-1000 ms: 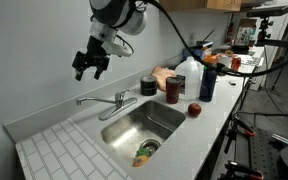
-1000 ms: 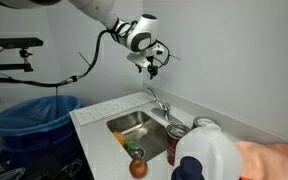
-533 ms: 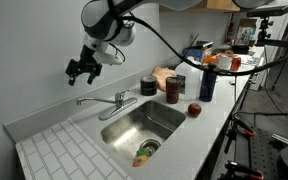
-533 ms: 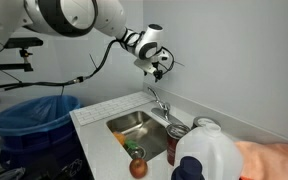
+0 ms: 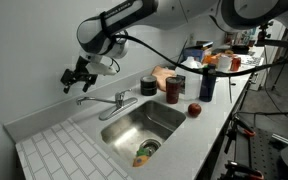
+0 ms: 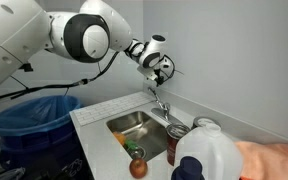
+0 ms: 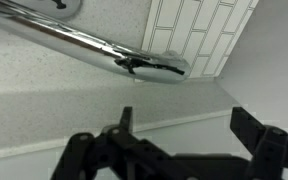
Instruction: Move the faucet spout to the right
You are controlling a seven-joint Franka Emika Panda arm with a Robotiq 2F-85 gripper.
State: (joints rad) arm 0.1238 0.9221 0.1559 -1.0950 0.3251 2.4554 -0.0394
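We are seeing the arm (image 5: 134, 15) stretching in from above and across the counter. Its wrist is bending downward, so the gripper (image 5: 77, 78) is hanging in the air near the back wall with its fingers pointing down toward the rear edge of the sink (image 5: 149, 120). In an exterior view the gripper (image 6: 162, 72) is showing close to the wall, above the sink. In the wrist view we are looking past the fingers (image 7: 125, 122) of the gripper (image 7: 184, 128). They are standing wide apart, released, with only the backsplash and wall showing between them.

The faucet spout (image 5: 102, 101) is lying below the fingers and clear of them. It is running out from its short chrome base along the sink's rear edge, and its downturned tip is sitting almost straight beneath the gripper. In the wrist view the faucet spout (image 7: 74, 38) is crossing the picture as a slanted chrome tube beyond the fingertips. Its tip is ending roughly in line with the gap between the two fingers, touching neither. The white tiled drainboard (image 7: 199, 30) is lying just past the tip.
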